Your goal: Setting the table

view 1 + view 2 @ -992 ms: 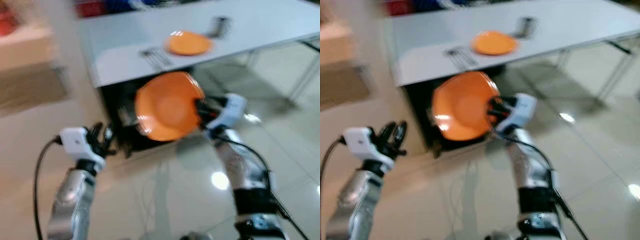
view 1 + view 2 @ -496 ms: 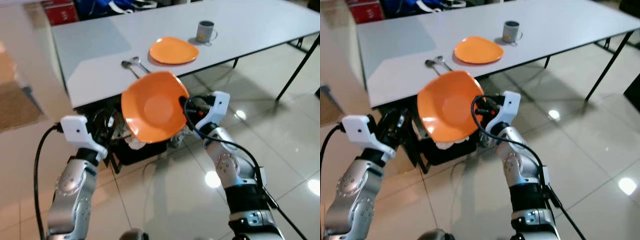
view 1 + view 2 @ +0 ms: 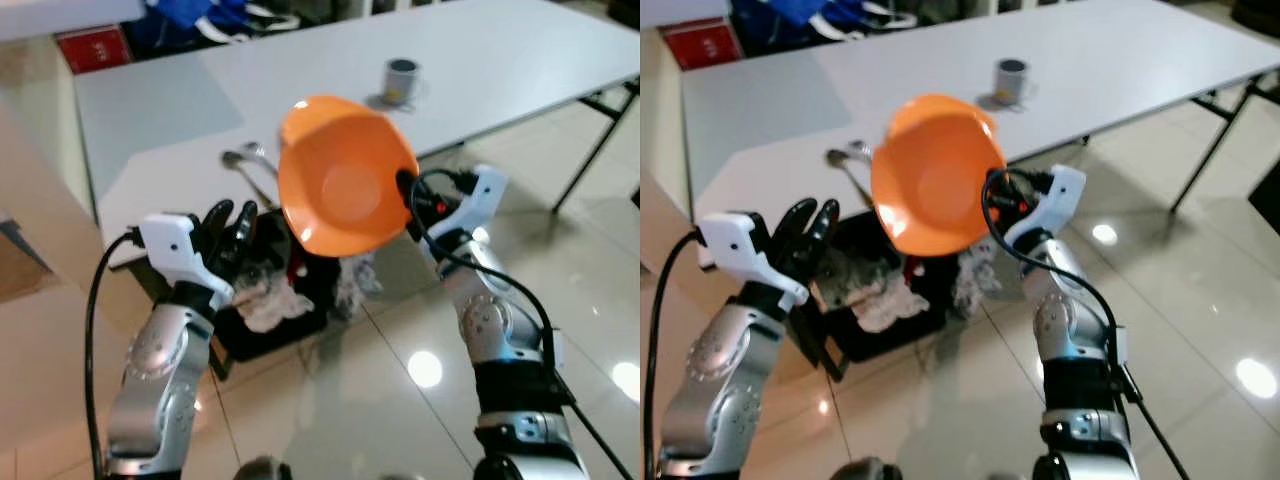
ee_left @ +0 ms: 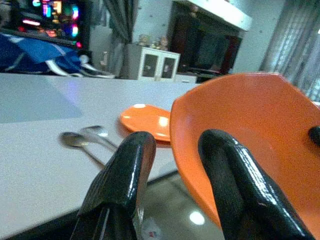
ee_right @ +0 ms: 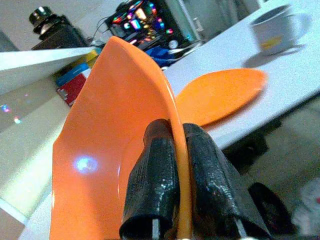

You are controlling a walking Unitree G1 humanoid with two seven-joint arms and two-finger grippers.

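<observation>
Right gripper (image 5: 172, 150) pinched on rim of orange bowl (image 3: 345, 178), tilted on edge in the air at table's (image 3: 150, 110) near edge for carrying to the place setting of plate (image 4: 147, 121), spoons (image 4: 82, 137), mug (image 3: 401, 78); left gripper (image 4: 185, 165) fingers apart, empty, low left.
</observation>
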